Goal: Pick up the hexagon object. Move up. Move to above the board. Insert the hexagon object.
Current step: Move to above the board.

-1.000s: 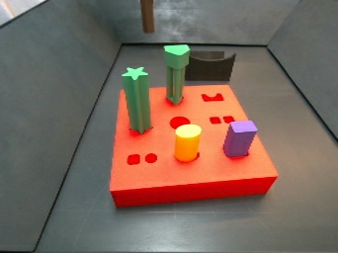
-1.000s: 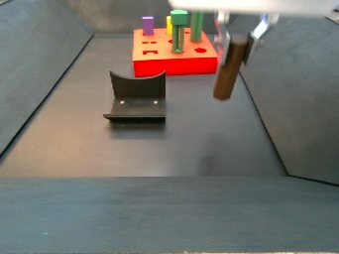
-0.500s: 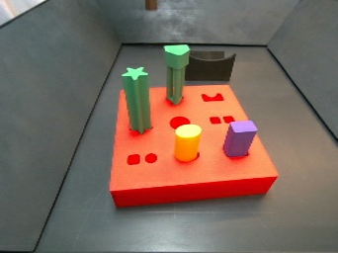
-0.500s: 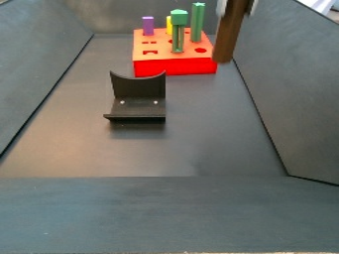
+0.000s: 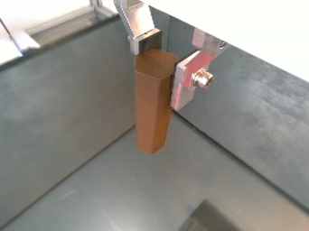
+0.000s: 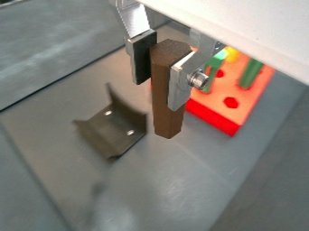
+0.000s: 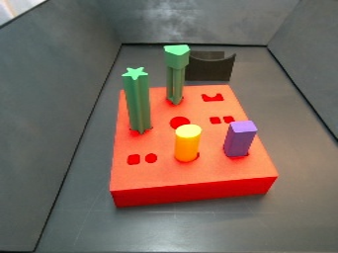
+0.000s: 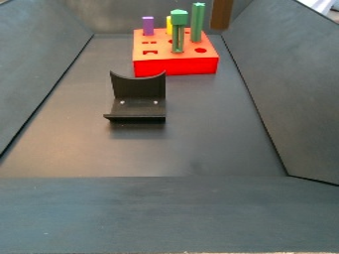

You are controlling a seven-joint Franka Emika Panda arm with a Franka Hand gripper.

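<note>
My gripper (image 5: 165, 61) is shut on the brown hexagon object (image 5: 154, 104), which hangs upright between the silver fingers (image 5: 187, 79). It shows the same way in the other wrist view, gripper (image 6: 163, 65) on hexagon object (image 6: 169, 95), high above the floor. The red board (image 6: 236, 104) lies beyond the piece, off to one side. In a side view only the hexagon object's lower end (image 8: 223, 12) shows at the top edge, near the board (image 8: 172, 60). The board (image 7: 199, 158) has an open round hole (image 7: 180, 123). The gripper is out of both side views.
The board carries a green star peg (image 7: 136, 99), another green peg (image 7: 175, 74), a yellow cylinder (image 7: 188, 141) and a purple block (image 7: 239, 137). The fixture (image 8: 137, 96) (image 7: 209, 67) stands on the dark floor (image 6: 111, 131) and behind the board. Grey walls slope up all round.
The gripper has carried the hexagon object up and towards the board. It has left one side view, and only its tip remains in the other.
</note>
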